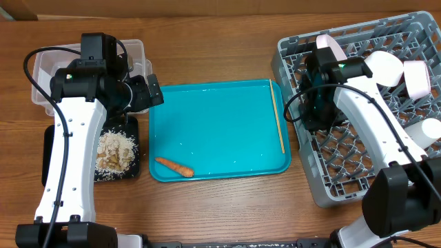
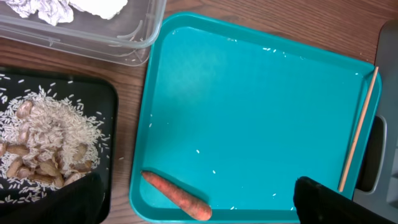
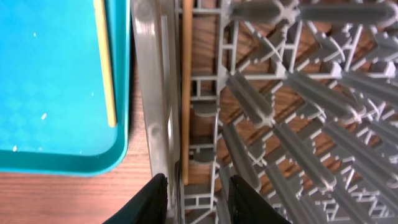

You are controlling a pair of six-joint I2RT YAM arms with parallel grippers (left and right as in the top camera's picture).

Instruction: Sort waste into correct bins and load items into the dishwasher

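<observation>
Overhead: one chopstick (image 1: 278, 117) lies on the teal tray (image 1: 207, 131), long axis along the right rim, just left of the right end effector (image 1: 311, 110).

Left wrist: the left end effector (image 2: 204, 202) is released, empty and farther off.

Right wrist: fingers (image 3: 155, 199) parted, grasping nothing. The second chopstick (image 3: 185, 93) rests inside the dish rack (image 3: 149, 93).

White-shelled left arm (image 1: 81, 155) and right arm (image 1: 372, 114), black joint housings (image 1: 98, 48), black cables (image 1: 27, 69) looped alongside, tiny green light (image 1: 69, 76) near each wrist, matte black fingers (image 3: 153, 200) with rounded edges
</observation>
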